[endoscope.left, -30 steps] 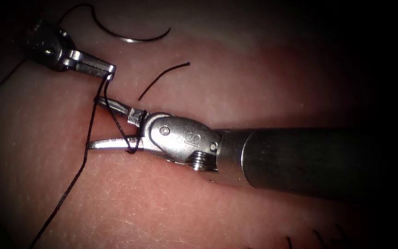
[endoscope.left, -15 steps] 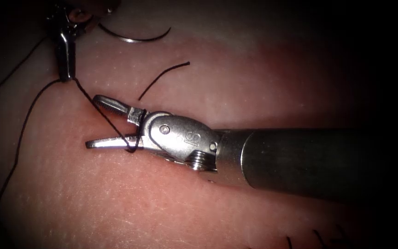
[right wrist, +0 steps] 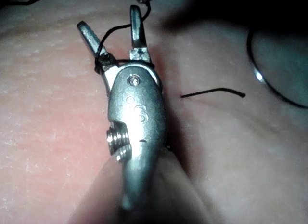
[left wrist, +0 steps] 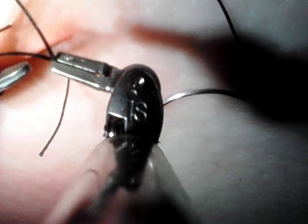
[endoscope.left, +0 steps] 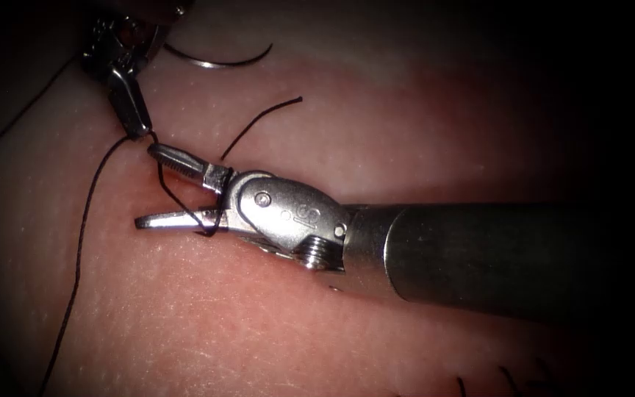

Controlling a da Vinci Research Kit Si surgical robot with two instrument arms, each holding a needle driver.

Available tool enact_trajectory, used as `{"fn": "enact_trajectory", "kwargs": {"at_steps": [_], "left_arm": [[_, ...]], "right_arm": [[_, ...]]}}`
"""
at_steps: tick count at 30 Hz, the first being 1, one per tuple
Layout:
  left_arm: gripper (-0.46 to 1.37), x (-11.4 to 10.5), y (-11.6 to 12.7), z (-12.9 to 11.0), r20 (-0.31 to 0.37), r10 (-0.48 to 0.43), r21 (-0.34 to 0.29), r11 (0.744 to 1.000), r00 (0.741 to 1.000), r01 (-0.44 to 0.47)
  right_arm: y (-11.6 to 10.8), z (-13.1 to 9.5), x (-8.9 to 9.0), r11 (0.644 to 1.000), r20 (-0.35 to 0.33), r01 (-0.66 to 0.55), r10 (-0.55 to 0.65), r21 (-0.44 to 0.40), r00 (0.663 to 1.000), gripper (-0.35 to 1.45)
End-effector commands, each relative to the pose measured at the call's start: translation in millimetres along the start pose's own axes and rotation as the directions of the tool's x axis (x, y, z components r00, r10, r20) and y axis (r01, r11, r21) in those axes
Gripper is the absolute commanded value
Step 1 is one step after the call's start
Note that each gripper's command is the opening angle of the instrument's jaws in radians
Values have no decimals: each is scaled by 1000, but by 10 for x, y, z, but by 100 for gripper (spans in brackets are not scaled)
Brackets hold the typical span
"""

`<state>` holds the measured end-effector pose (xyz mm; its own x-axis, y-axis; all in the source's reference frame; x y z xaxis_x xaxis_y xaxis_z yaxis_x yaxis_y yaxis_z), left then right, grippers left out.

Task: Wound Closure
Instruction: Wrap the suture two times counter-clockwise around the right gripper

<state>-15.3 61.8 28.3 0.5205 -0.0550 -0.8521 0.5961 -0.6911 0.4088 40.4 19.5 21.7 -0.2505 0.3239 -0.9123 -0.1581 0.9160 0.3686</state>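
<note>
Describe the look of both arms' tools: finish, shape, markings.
The right pincer has two slim, shiny steel jaws on a rounded metal wrist with stamped markings, a rivet and a threaded screw, ahead of a dark cylindrical shaft. The left pincer is matching bright steel, narrow and tapering.

The right arm's tool (endoscope.left: 159, 185) is bright polished metal with a threaded screw head at its wrist, and its shaft (endoscope.left: 508, 257) is dark and matt. The left arm's tool (endoscope.left: 135, 121) shows the same shiny steel. The needle (endoscope.left: 218, 62) is thin glossy metal. The thread (endoscope.left: 82, 228) is black and matt. The tissue (endoscope.left: 185, 316) looks pink, moist and finely pebbled.
</note>
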Motion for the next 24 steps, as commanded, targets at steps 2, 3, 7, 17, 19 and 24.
{"fn": "enact_trajectory", "kwargs": {"at_steps": [2,3,7,17,19,24], "left_arm": [[-35,4,-2,-1,8,-1,32,1000,1000,1],[-35,6,-2,0,10,-2,43,999,1000,1],[-35,10,-2,1,47,-14,221,975,999,3],[-35,10,-2,1,47,-14,221,975,999,3],[-35,10,-2,1,47,-14,221,975,999,3],[-35,10,-2,1,47,-14,221,975,999,3]], "right_arm": [[2,-1,1,1000,1,6,-6,-17,1000,71],[3,-1,3,999,2,9,-8,-33,1000,72],[4,-4,6,998,6,11,-11,-59,1000,73],[7,-7,-5,987,163,50,-24,-155,986,75],[4,-5,-9,986,198,49,-18,-156,980,73],[-6,5,-17,992,241,14,16,-122,970,69]]}}
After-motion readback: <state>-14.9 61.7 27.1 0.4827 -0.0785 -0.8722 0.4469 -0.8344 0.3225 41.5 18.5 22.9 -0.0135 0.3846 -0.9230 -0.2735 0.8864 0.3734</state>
